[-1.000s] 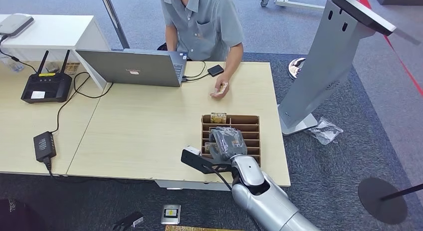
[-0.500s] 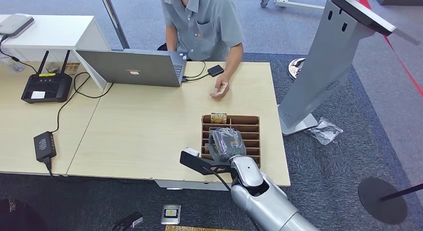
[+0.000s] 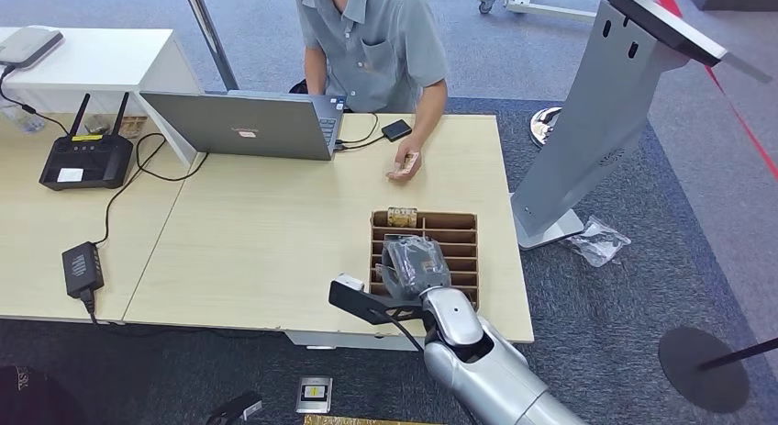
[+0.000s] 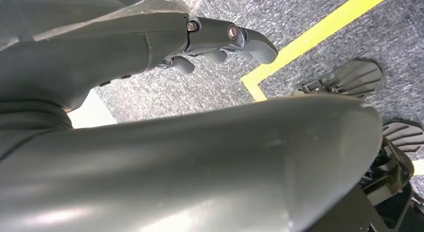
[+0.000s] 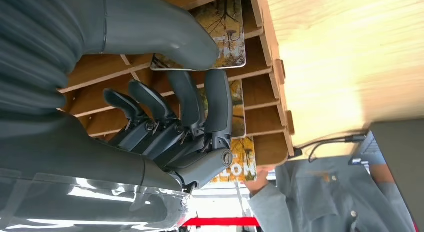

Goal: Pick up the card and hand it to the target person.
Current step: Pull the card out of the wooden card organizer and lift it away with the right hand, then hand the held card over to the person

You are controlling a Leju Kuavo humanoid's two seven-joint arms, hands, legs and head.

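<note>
A brown slotted card rack [image 3: 461, 225] stands on the wooden table [image 3: 266, 241] near its front right corner. A patterned card [image 3: 401, 216] stands in its far slot. My right hand [image 3: 415, 264] hovers over the rack's near slots. In the right wrist view its thumb [image 5: 170, 36] lies against an autumn-print card [image 5: 227, 21], and its fingers [image 5: 200, 106] curl down beside a second card [image 5: 239, 109]. No card is lifted. Across the table a seated person [image 3: 372, 39] holds a card in one hand [image 3: 405, 163]. My left hand [image 4: 220, 36] hangs beside my body over the carpet, holding nothing.
A laptop [image 3: 238, 124], a black router [image 3: 84, 159], a power brick [image 3: 81, 264] and cables occupy the table's left and back. A small black device [image 3: 396, 129] lies by the person. A grey kiosk stand [image 3: 605, 113] rises at the right. A yellow floor line [image 4: 310, 36] crosses the carpet.
My right hand has crept slightly toward the rack's near left side. The person and the cards have not moved.
</note>
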